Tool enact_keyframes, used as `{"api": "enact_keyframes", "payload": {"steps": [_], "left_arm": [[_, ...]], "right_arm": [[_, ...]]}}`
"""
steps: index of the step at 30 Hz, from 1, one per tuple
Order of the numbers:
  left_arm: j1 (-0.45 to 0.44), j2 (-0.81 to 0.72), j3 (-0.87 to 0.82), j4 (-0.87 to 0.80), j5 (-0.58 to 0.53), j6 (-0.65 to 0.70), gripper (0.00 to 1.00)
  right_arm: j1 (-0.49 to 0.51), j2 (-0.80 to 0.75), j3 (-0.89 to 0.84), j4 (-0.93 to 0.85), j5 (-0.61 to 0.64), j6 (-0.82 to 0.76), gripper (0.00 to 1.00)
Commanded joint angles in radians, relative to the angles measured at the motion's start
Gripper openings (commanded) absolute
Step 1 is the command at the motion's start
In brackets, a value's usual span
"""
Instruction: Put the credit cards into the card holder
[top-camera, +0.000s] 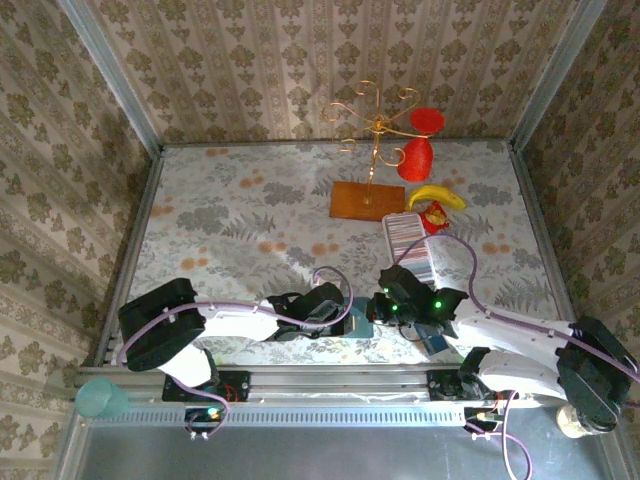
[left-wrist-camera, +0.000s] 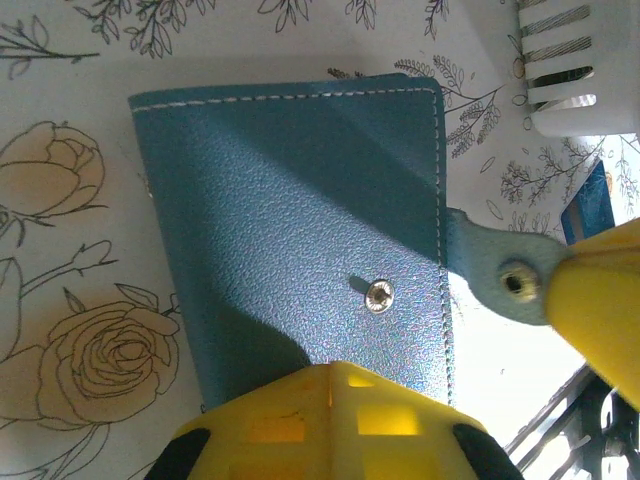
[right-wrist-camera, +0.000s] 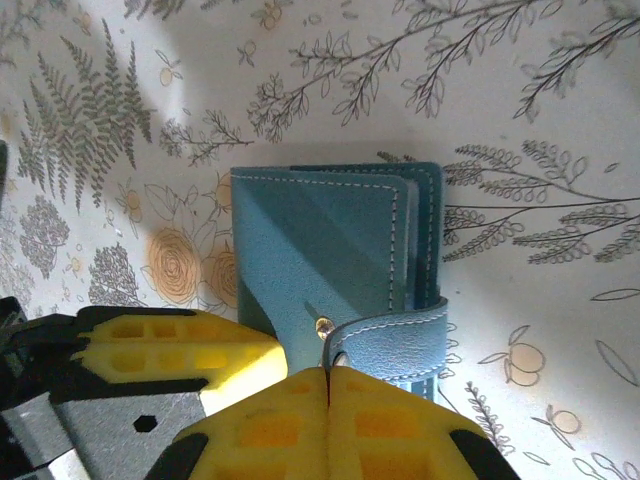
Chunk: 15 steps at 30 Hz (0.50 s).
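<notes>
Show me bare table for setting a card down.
Free: floral cloth left of the orange-brown flat board, to the left wall. Crowded: far right, by the gold wire stand, yellow banana and whitish tray; near edge, left gripper and right gripper at the teal-blue card holder.

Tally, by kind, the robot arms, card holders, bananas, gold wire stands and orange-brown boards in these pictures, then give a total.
Robot arms: 2
Card holder: 1
Banana: 1
Gold wire stand: 1
Orange-brown board: 1
Total: 6
</notes>
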Motion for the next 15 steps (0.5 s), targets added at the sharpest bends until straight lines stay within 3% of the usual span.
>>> {"api": "enact_keyframes", "payload": {"steps": [1,15], "left_arm": [[-0.012,-0.002,-0.044,-0.057,-0.016,-0.024,0.00],[-0.015,-0.007,-0.077,-0.023,-0.005,-0.042,0.00]], "right_arm": [[-0.003,0.053,0.008,0.042,-0.066,0.011,0.00],[-0.003,0.181,0.023,0.128,-0.113,0.000,0.00]]}}
